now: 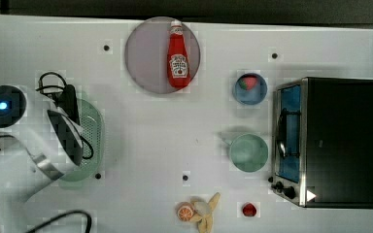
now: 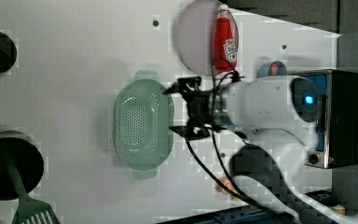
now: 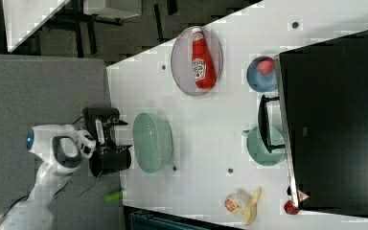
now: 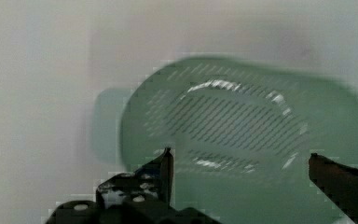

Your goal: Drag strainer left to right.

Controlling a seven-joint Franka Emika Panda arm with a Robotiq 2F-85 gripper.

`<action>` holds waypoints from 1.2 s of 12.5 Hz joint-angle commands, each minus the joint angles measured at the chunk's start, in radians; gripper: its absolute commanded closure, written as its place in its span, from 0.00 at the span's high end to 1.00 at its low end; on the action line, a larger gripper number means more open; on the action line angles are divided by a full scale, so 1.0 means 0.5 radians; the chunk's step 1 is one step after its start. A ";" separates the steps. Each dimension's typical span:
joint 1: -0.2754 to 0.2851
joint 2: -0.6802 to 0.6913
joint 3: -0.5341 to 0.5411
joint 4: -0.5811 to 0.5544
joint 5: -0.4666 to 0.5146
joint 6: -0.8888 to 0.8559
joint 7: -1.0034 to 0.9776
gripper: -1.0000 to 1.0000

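The strainer lies on the white table near the top view's left edge, well apart from the green mug and the toaster oven at the top view's right. The gripper hangs at the strainer's long side, on the left view's right of it, and the top view shows the arm partly covering the bowl. In the wrist view the fingers stand spread wide over the perforated bowl, released and holding nothing.
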 commanded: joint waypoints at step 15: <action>0.034 0.351 -0.306 -0.393 -0.296 0.610 0.348 1.00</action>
